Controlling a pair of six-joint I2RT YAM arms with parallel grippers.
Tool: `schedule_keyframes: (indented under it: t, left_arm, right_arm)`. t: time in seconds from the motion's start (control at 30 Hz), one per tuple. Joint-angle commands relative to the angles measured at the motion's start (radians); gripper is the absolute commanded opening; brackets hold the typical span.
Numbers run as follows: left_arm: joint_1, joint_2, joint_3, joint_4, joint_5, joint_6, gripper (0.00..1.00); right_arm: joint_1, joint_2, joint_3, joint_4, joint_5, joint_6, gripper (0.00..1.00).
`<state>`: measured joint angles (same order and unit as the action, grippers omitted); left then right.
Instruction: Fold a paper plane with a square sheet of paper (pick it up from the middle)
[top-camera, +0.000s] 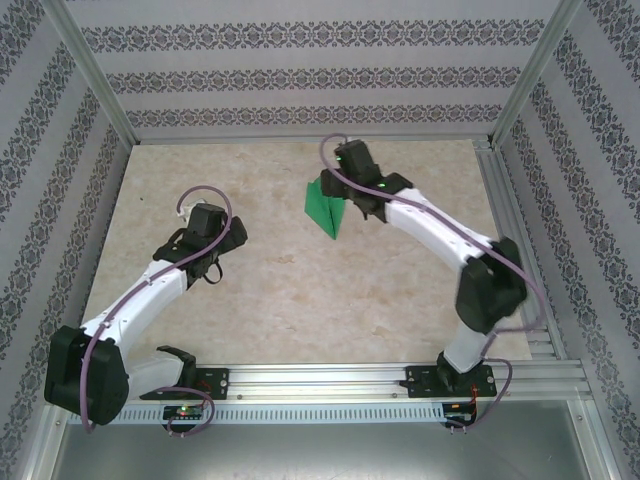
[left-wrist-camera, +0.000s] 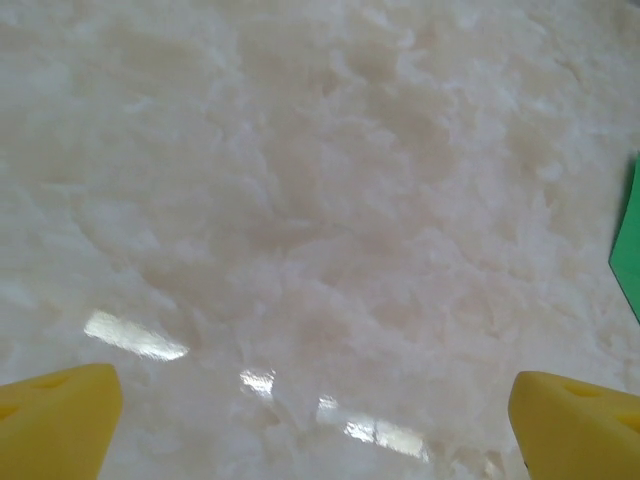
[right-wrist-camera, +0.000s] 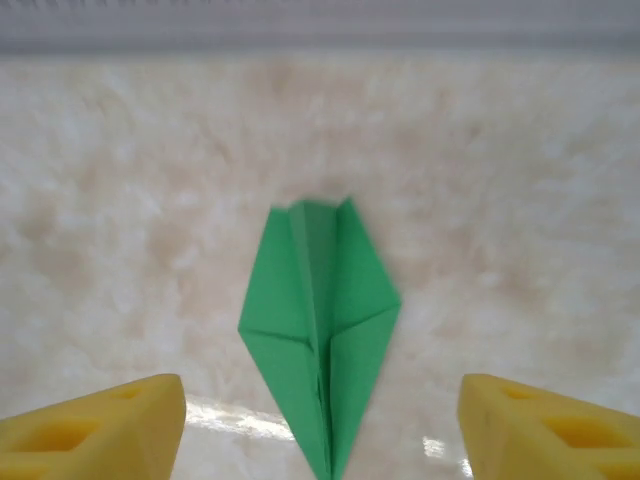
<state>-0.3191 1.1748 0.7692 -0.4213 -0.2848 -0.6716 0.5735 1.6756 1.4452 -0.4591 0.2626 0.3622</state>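
On table (top-camera: 280, 290): plain green paper plane (right-wrist-camera: 320, 320) lies flat | right tool (right-wrist-camera: 320, 425) spread over it | left tool (left-wrist-camera: 315, 420) spread

The left arm (top-camera: 140, 300), a white-shelled jointed limb with black joint housings and a purple cable, runs forward from its base and bends at the elbow. Its black two-finger left gripper (left-wrist-camera: 320, 425) stands fully open and angled downward. The yellow wedge-shaped fingertips (left-wrist-camera: 55, 420) sit at opposite lower corners of the wrist view. The right arm (top-camera: 432, 228), of identical build, reaches forward and inward. The right gripper (right-wrist-camera: 320, 430) is open, with yellow fingertips (right-wrist-camera: 95, 430) spread wide apart and tilted downward.
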Motion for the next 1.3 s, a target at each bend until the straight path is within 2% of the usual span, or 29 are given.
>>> schedule_keyframes:
  t: [0.0, 0.13, 0.33, 0.5, 0.67, 0.77, 0.8, 0.9, 1.0, 1.27]
  left_arm:
    - [0.028, -0.033, 0.018, 0.027, -0.095, 0.092, 1.0]
    - [0.058, -0.062, -0.028, 0.133, -0.158, 0.175, 1.0]
    - [0.107, -0.103, -0.148, 0.33, -0.228, 0.333, 1.0]
    - [0.183, -0.098, -0.244, 0.452, -0.166, 0.41, 1.0]
    - [0.258, -0.086, -0.349, 0.636, -0.062, 0.459, 1.0]
    - [0.286, -0.063, -0.41, 0.775, 0.005, 0.513, 1.0]
    - [0.293, -0.047, -0.421, 0.81, 0.029, 0.54, 1.0]
    - [0.303, 0.0, -0.431, 0.893, 0.101, 0.587, 1.0]
    - [0.304, 0.042, -0.422, 0.947, 0.19, 0.62, 1.0]
    - [0.316, 0.162, -0.424, 1.158, 0.315, 0.671, 1.0]
  right_arm:
    - [-0.045, -0.131, -0.139, 0.061, 0.146, -0.026, 0.82]
    - [-0.108, -0.327, -0.364, 0.231, 0.27, -0.087, 0.98]
    - [-0.292, -0.56, -0.666, 0.381, 0.34, -0.095, 0.98]
    - [-0.434, -0.623, -0.902, 0.541, 0.402, -0.078, 0.98]
    - [-0.511, -0.571, -1.039, 0.729, 0.419, -0.095, 0.98]
    - [-0.526, -0.498, -1.063, 0.836, 0.381, -0.144, 0.98]
    - [-0.527, -0.489, -1.05, 0.821, 0.342, -0.158, 0.98]
    - [-0.528, -0.456, -1.077, 0.975, 0.247, -0.222, 0.98]
    - [-0.53, -0.434, -1.078, 1.029, 0.19, -0.254, 0.98]
    - [-0.547, -0.356, -1.133, 1.291, 0.024, -0.306, 0.98]
